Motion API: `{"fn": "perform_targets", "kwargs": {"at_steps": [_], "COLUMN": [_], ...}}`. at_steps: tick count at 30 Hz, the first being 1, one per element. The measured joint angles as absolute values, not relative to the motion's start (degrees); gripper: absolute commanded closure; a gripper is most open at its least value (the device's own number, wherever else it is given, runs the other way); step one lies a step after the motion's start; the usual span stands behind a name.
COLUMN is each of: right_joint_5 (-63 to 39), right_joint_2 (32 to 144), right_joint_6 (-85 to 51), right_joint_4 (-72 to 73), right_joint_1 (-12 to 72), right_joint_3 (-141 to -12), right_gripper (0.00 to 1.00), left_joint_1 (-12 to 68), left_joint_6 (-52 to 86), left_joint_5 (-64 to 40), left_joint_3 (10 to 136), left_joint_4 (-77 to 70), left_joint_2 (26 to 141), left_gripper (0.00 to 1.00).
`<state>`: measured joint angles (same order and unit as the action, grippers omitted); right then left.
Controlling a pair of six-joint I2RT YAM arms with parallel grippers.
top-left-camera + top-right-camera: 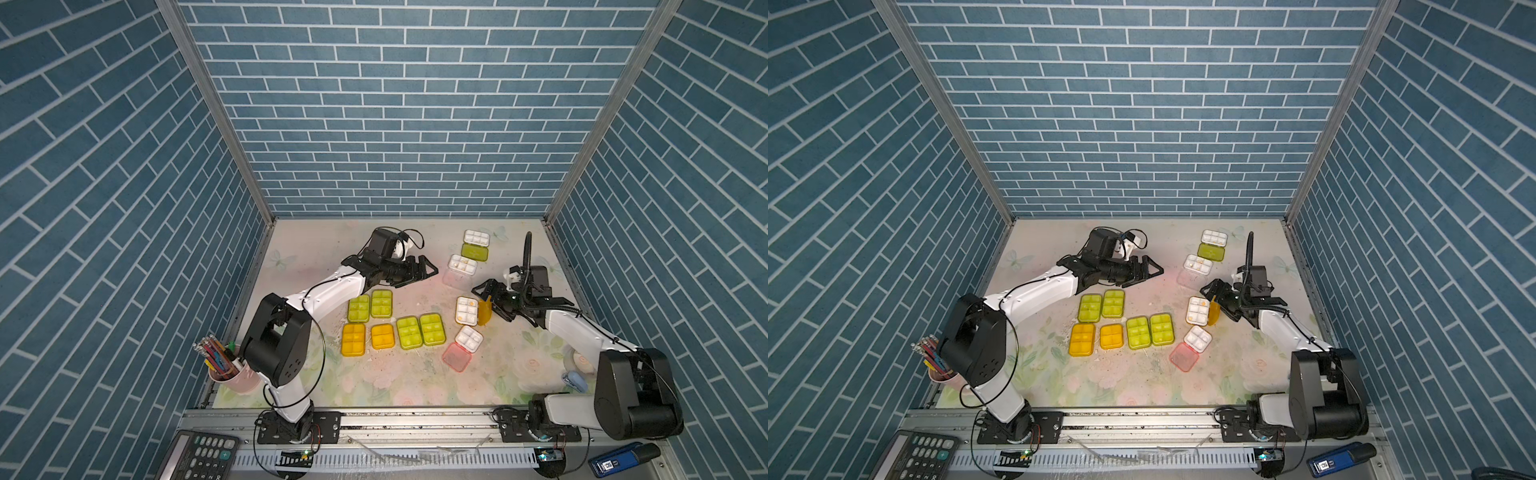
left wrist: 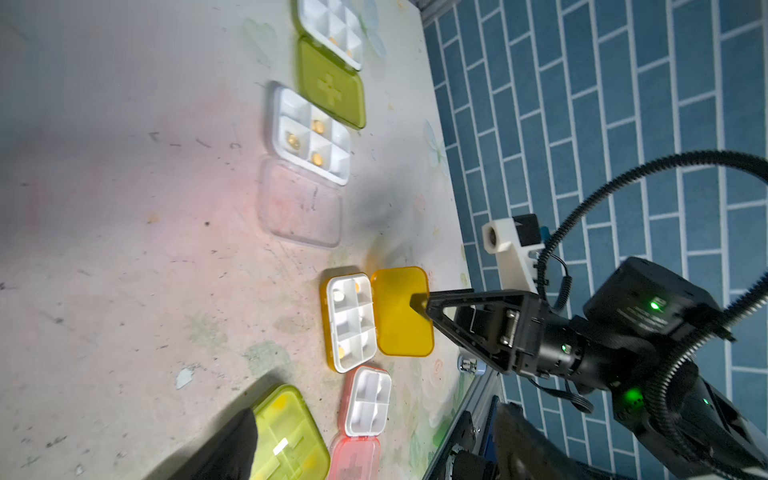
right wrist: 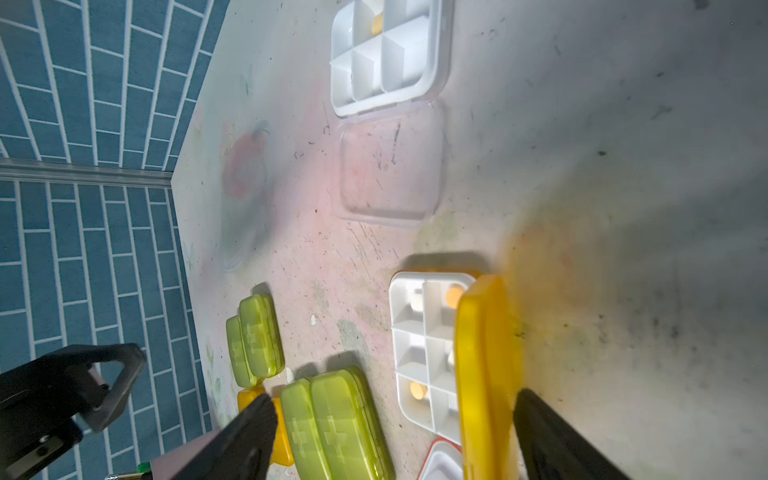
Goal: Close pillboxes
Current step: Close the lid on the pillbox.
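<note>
- the orange-yellow lid point(image 3: 478, 353) is stood upright on its white tray point(image 3: 419, 340), straddled by the open right gripper point(image 1: 491, 302).
- pushed off-centre, the pillbox point(image 1: 467, 309) could be slid, not latched.
- the left gripper point(image 1: 422, 274) is held open, empty.

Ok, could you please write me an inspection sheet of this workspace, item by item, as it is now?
Surface: floral printed table mat, scuffed, with dark specks.
Job's things: four lime-green plastic pillboxes and two orange plastic pillboxes closed; green-lidded pillbox, clear-lidded pillbox and pink-lidded pillbox lie open flat; orange-lidded pillbox open, its orange lid standing upright.
Clutter: pink cup of pencils, black calculator, blue handheld device, all near the front.
Grippers: left gripper open, empty, above the mat; right gripper open, its fingers either side of the orange lid.
Cables: thin black cable looping at the left arm; black ribbed hose over the right wrist.
Surroundings: blue brick-pattern walls on three sides.
</note>
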<state>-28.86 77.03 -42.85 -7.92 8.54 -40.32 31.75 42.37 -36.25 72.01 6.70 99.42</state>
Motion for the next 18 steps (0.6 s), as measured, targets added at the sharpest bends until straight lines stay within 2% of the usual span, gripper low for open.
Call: {"fn": "perform_targets", "kwargs": {"at_steps": [18], "right_joint_5": [-26.5], "right_joint_2": [82.9], "right_joint_6": [-43.2], "right_joint_4": [-10.0], "right_joint_1": [14.2], "right_joint_3": [-46.5], "right_gripper": [0.11], "left_joint_1": [31.4], "left_joint_6": [46.3], "left_joint_5": [-37.2], "left_joint_3": [71.5], "left_joint_4": [3.4], "left_joint_2": [99.6], "left_gripper": [0.1]}}
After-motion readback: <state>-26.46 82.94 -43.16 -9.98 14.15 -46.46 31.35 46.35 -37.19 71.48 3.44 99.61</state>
